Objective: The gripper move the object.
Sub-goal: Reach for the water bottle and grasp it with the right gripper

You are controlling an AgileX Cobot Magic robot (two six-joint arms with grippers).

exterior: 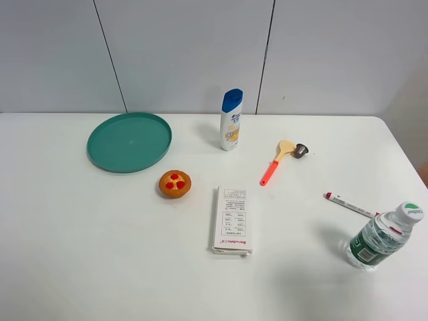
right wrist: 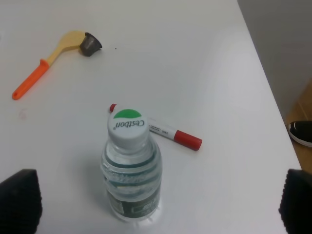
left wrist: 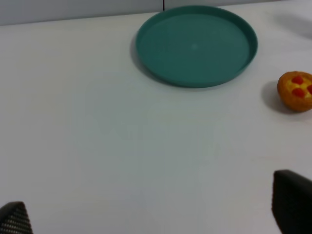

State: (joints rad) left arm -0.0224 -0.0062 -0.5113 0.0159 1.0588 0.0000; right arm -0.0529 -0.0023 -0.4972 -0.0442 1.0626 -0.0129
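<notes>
Right wrist | right gripper [right wrist: 158, 207] spread wide, gripping nothing; left gripper [left wrist: 153, 209] likewise wide, empty | water bottle [right wrist: 131, 168] upright on table [right wrist: 219, 58] near its right edge; marker [right wrist: 170, 132] just beside it

White table [exterior: 80, 254] is seen against a grey panelled wall [exterior: 187, 53]; a round green plate [exterior: 129, 142] is noted at the far left, nothing on it; an orange muffin [exterior: 175, 183] with red dots on top is set just beside the plate's near rim, apart from it; a white shampoo bottle [exterior: 231, 120] with a blue cap is stood upright near the far edge, about mid-table; a flat white printed box [exterior: 233, 220] is laid nearer the front, right of the muffin; a wooden spatula [exterior: 276, 161] with an orange handle is laid right of the shampoo bottle, its blade touching a small dark cup [exterior: 300, 150]; a white marker [exterior: 351, 204] with a red cap is laid towards the right edge; a black shoe [right wrist: 300, 132] is seen on the floor beyond the table edge in the right wrist view.
</notes>
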